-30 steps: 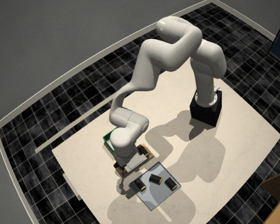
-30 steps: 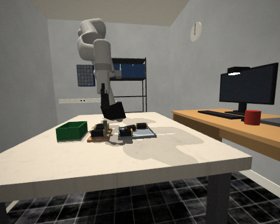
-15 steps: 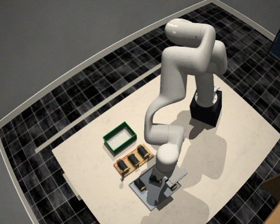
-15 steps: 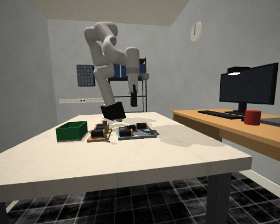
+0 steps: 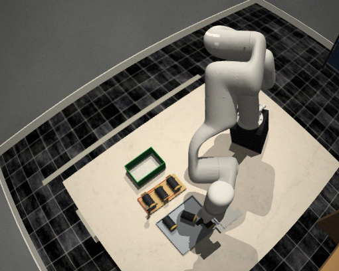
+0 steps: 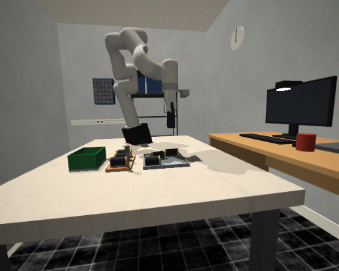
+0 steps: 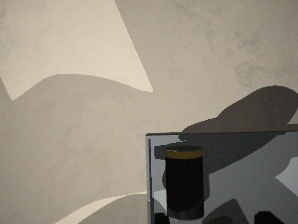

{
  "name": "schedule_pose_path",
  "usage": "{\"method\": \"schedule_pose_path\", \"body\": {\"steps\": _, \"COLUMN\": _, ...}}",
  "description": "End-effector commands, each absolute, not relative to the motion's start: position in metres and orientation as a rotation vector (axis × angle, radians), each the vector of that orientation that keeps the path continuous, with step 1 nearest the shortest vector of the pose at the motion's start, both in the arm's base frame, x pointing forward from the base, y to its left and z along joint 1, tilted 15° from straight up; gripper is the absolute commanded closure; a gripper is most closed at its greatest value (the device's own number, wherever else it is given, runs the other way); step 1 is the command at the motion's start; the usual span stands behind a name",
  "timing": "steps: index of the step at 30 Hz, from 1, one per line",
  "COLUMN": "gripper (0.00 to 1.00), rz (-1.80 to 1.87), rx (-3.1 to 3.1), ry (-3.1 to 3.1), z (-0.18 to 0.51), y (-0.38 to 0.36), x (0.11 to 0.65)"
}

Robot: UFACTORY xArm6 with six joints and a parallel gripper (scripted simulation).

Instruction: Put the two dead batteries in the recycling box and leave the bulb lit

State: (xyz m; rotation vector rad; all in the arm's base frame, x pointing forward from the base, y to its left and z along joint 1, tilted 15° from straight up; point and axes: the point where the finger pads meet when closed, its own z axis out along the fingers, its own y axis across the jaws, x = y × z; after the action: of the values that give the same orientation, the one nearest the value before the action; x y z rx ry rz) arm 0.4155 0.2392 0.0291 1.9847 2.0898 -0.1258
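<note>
Top view: The claw [image 5: 205, 223] [image 6: 171, 123] [image 7: 213, 220] is over the tray [image 5: 169, 238] [image 6: 168, 167] [image 7: 149, 175], by the right battery [image 5: 210, 225] [image 6: 171, 151] [image 7: 184, 185]. The left battery [image 5: 169, 222] [image 6: 152, 160] and middle battery [image 5: 189, 216] [image 6: 159, 154] also lie there. Three more sit in the holder [image 5: 183, 188] [image 6: 112, 169], between the tray and the green box [image 5: 151, 174] [image 6: 86, 161]. The box stands upright with no battery visible inside, so neither dead one appears to be binned. Whether the bulb is lit, I cannot tell.

Exterior view: The claw points down, well above the table, partly open, with nothing seen in its grip. The box looks level. All three tray batteries lie on their sides.

Wrist view: The right battery lies near a tray corner, its yellow band towards the top of the picture. The fingertips just show at the bottom edge, with no battery between them.

The step in hand looks like reaching for the right battery, either to test it or to bin it; nothing visible marks which are dead. The next move likely calls for centring over it, matching its angle, lowering with room on both sides, then closing gently. An off-centre descent could roll it.
</note>
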Motion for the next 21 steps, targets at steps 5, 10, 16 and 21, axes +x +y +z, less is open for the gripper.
{"method": "schedule_pose_path", "body": {"steps": 5, "gripper": 0.49, "rz": -0.122, "rx": 1.972, "ry": 2.102, "z": 0.030, "y": 0.241, "x": 0.416}}
{"method": "schedule_pose_path", "body": {"steps": 10, "gripper": 0.49, "rz": -0.123, "rx": 1.965, "ry": 2.108, "z": 0.030, "y": 0.241, "x": 0.416}}
{"method": "schedule_pose_path", "body": {"steps": 16, "gripper": 0.49, "rz": -0.123, "rx": 1.965, "ry": 2.108, "z": 0.030, "y": 0.241, "x": 0.416}}
{"method": "schedule_pose_path", "body": {"steps": 21, "gripper": 0.49, "rz": -0.123, "rx": 1.965, "ry": 2.108, "z": 0.005, "y": 0.235, "x": 0.420}}
